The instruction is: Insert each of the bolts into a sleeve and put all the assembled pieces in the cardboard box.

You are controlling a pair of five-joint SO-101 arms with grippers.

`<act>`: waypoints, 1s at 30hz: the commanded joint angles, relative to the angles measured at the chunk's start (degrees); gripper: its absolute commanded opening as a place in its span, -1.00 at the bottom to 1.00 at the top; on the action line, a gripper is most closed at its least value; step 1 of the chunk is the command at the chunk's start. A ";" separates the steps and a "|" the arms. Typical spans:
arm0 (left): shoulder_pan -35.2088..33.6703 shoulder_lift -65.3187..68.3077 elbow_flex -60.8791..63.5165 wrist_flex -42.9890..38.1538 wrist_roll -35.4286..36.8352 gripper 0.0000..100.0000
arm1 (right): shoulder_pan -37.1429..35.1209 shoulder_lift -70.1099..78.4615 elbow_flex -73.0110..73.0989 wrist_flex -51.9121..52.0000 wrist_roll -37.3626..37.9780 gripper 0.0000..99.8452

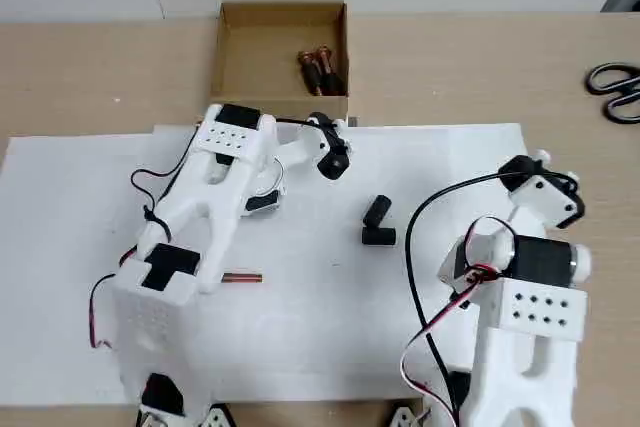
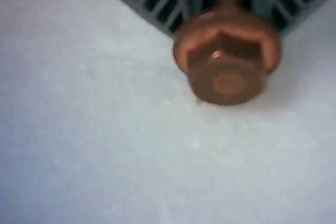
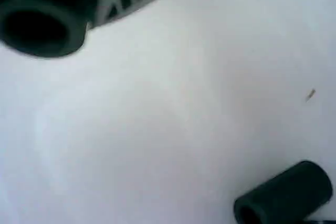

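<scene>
A: Left gripper, how wide?
B: Closed down on a bolt. Shank pinched between the ribbed jaws, hex head out toward the wrist camera, just above the paper. Left of centre in the high view, below the box.

A: Right gripper?
B: Clamped as well, by the look of it. Held sleeve pressed against a ribbed jaw, bore facing the camera, clear of the paper. Far jaw hidden. Right of centre in the high view, lower in frame than the left gripper.

A: Other parts?
B: Loose bolt flat on the paper, lower left, just beside the left arm. Free sleeve tilted at mid-frame between the arms. Second free sleeve just below it, touching or nearly so. One of the two on its side at lower right of the right wrist view; cannot tell which. Copper pieces in the right part of the box, toward its lower wall. Too small to tell whether sleeved.

A: Off the paper?
B: Scissors at the right edge, on the bare table, well apart from the rest.
</scene>
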 commanded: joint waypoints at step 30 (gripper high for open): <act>-0.35 -37.45 -6.73 15.91 33.85 -0.99 | -23.69 -14.20 -14.07 2.33 0.70 -1.00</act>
